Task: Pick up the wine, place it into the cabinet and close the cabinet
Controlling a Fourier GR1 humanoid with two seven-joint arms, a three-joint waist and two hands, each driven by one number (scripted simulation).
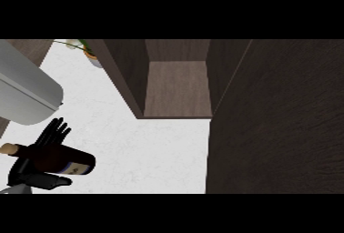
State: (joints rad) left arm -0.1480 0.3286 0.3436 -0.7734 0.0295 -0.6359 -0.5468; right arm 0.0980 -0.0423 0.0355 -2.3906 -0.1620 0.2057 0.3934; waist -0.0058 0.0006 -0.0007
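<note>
wine bottle [75,163] in front of left hand [55,133]

Left hand [39,177] at lower left, closed on a bottle [67,161]: fingers [55,132] rise behind it, pointing away from the robot, and the thumb crosses beneath. A sliver of grey forearm [12,189] enters at the lower edge.

The wine [66,162] left of the cabinet [177,91]

Wine bottle [82,160] label illegible
</note>
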